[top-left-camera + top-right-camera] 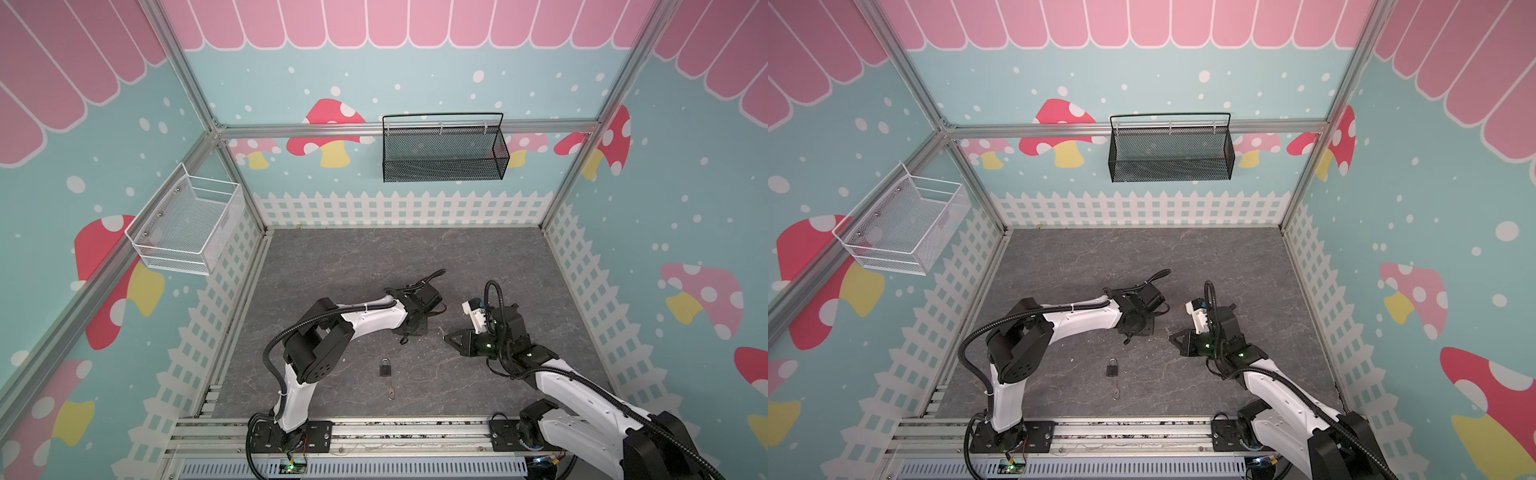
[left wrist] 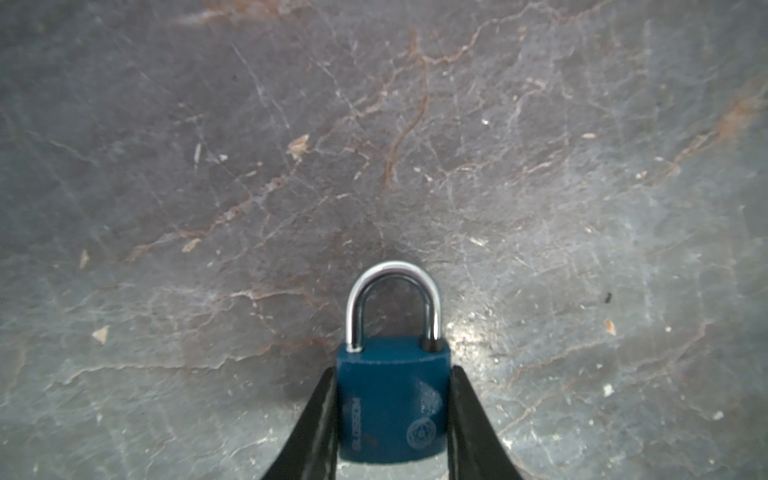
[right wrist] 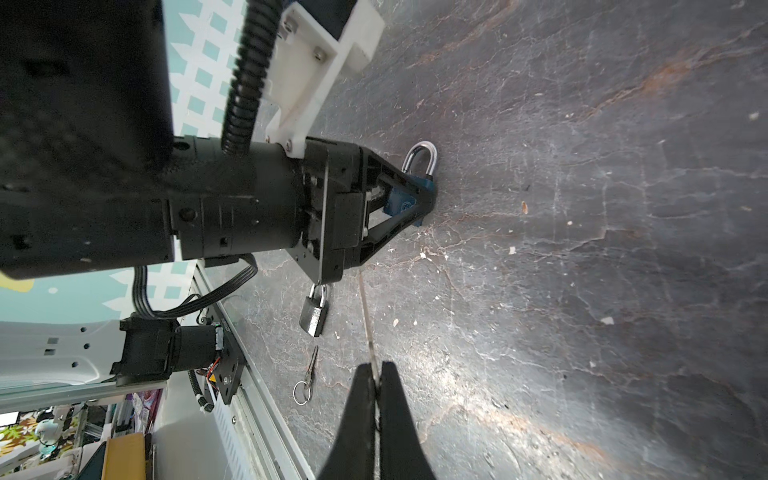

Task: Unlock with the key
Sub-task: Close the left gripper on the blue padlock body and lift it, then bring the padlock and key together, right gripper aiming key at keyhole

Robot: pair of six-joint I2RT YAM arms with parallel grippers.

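A blue padlock with a silver shackle lies flat on the grey table. My left gripper is shut on its body, one finger pressed against each side. The right wrist view shows that left gripper pointing down at the table with the blue padlock between its fingers. In both top views the left gripper hides the padlock. My right gripper is shut on a thin silver key, whose blade sticks out past the fingertips. In a top view the right gripper hovers just right of the left one.
A black padlock lies nearer the front, with a second key on a ring just in front of it. An aluminium rail runs along the table's front edge. A black basket and a white basket hang on the walls.
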